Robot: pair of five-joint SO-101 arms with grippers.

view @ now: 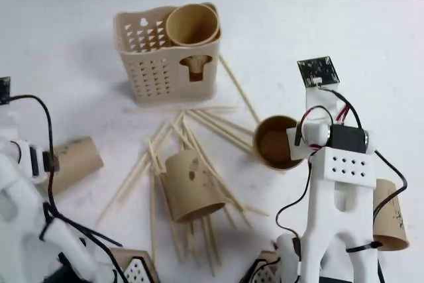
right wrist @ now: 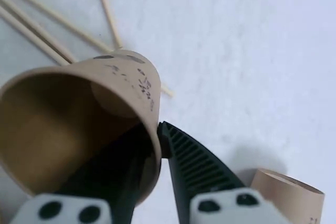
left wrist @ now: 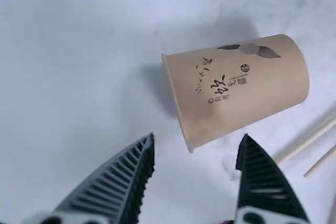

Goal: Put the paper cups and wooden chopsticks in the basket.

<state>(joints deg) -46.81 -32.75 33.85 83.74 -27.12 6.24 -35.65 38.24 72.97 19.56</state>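
Observation:
A beige perforated basket (view: 159,74) stands at the back with one paper cup (view: 192,24) inside it. Wooden chopsticks (view: 212,124) lie scattered in front of it, around a cup on its side (view: 192,187). My right gripper (right wrist: 155,135) is shut on the rim of an upright cup (right wrist: 79,119), one finger inside and one outside; that cup (view: 273,142) sits by the right arm (view: 334,164). My left gripper (left wrist: 197,156) is open just short of a printed cup on its side (left wrist: 241,90), at the table's left (view: 76,160).
Another cup (view: 387,220) lies on its side at the far right, behind the right arm, and is also seen as a cup (right wrist: 289,195) in the right wrist view. Chopstick ends (left wrist: 310,140) lie near the left cup. A small circuit board (view: 318,71) sits at the back right.

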